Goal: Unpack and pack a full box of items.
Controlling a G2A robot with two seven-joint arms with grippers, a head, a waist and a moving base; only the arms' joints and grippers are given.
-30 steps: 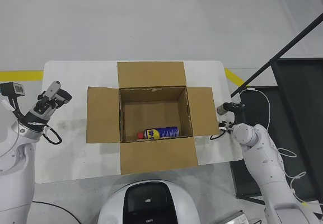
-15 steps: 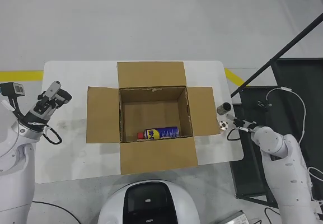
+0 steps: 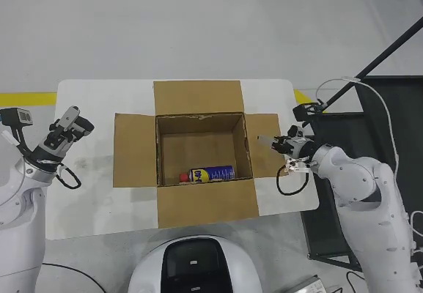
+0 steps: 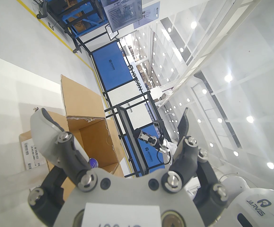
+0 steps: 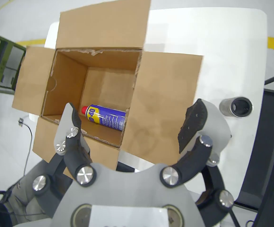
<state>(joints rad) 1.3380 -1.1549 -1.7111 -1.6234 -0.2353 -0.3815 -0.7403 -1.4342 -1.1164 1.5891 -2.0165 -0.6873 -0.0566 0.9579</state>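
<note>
Top view: right pincer back over the box flap, swung in from beyond the desk edge.
Left wrist: left pincer spread wide, empty.
Right wrist: fingers apart; grey cylinder out on desk; spray can alone on box floor, likely next out.

The left claw is wide open. Past it, in the middle of the picture, the brown cardboard box sits open on the white surface, with a blue round can inside.
</note>
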